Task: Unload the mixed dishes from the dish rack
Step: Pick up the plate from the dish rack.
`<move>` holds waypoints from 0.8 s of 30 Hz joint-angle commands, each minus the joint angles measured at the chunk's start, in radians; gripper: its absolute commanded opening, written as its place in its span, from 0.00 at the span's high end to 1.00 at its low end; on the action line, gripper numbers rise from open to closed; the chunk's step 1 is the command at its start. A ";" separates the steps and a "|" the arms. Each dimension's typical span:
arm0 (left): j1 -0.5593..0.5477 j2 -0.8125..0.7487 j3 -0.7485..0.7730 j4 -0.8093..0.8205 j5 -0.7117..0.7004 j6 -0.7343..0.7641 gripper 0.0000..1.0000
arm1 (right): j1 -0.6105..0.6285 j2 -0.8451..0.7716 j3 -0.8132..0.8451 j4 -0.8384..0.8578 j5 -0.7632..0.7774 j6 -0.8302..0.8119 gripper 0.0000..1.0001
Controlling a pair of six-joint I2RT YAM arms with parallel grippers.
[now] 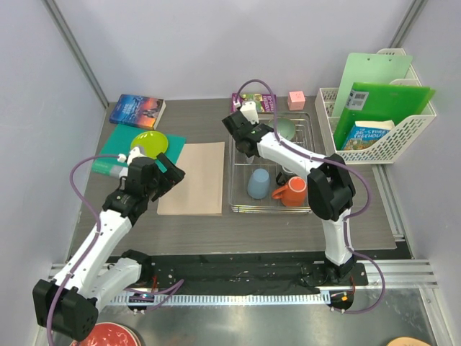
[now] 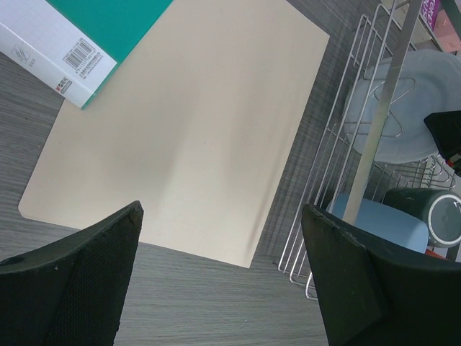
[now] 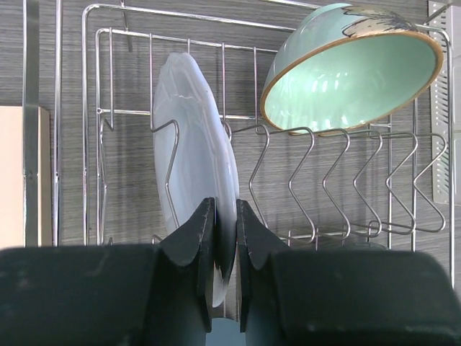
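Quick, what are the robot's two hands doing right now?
Left gripper: open, holding nothing.
Right gripper: closed on the rim of the white plate.

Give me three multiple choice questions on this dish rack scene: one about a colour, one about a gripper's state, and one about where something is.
1. What colour is the handled mug in the dish rack?
A orange. B red. C light blue.
2. How is the right gripper?
A open above the rack. B shut on the mug's handle. C shut on the white plate at its rim.
3. Where does the lime-green plate lie?
A in the dish rack. B on the teal folder. C in the right gripper.

Answers:
1 A: the top view shows it orange near the rack's front right corner.
2 C: the right wrist view shows both fingers pinching the upright plate's edge.
3 B: the top view shows it on the folder, far left of the rack.
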 commanded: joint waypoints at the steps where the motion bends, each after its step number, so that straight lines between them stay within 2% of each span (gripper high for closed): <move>1: 0.000 0.005 -0.002 0.035 0.008 0.001 0.11 | 0.000 -0.052 0.069 -0.022 0.085 -0.048 0.99; 15: 0.000 0.014 -0.002 0.031 0.006 -0.004 0.11 | 0.009 -0.089 0.195 -0.112 0.080 -0.071 0.99; 20: 0.000 0.021 -0.001 0.037 0.006 -0.007 0.11 | 0.007 -0.170 0.203 -0.150 0.018 -0.062 0.99; 24: -0.001 0.029 -0.004 0.043 0.012 -0.018 0.11 | 0.009 -0.282 0.134 -0.135 -0.047 -0.028 0.99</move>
